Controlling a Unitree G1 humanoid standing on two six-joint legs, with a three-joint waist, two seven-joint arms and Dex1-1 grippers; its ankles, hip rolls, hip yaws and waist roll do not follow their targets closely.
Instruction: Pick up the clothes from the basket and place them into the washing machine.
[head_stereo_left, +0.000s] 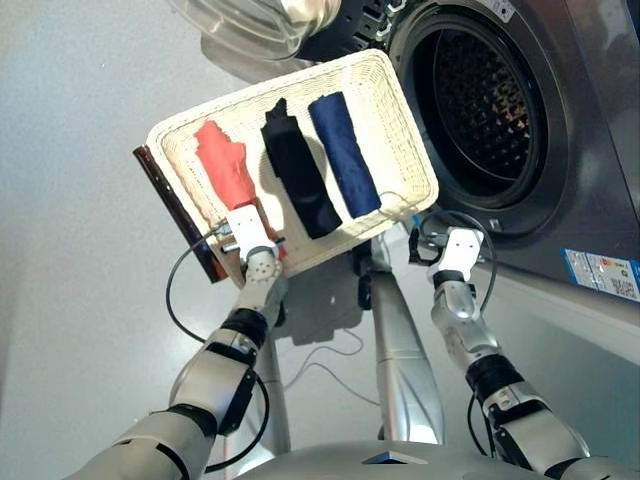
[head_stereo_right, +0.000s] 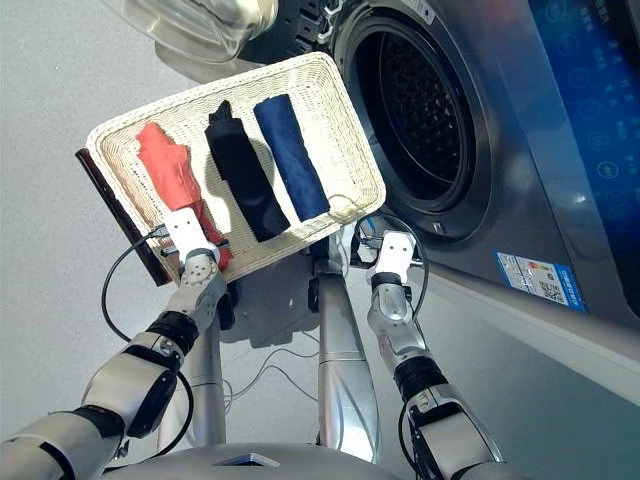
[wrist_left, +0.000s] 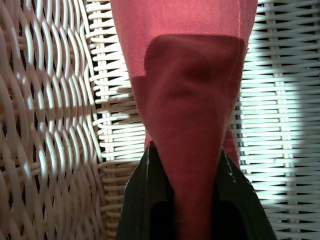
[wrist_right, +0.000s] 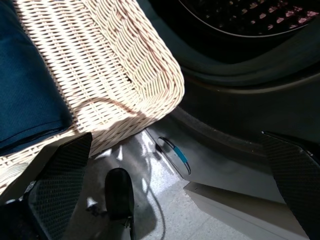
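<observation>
Basket (head_stereo_left: 395, 110): cream wicker tray, standing just in front of the washing machine (head_stereo_left: 560, 150), dark bar on its far-left short side. Holds three cloth strips side by side: red piece (head_stereo_left: 222, 165), black piece (head_stereo_left: 300, 170), navy piece (head_stereo_left: 345, 150) nearest the drum.

Washing machine: porthole open, perforated drum (head_stereo_left: 485, 105) visible; round glass door (head_stereo_left: 250, 25) swung open above the basket.

Left end effector (head_stereo_left: 250, 238): fingers clamped on the near end of the red piece.

Right end effector (head_stereo_left: 440, 245): fingers apart, empty, hanging below the basket's near corner beside the porthole.
</observation>
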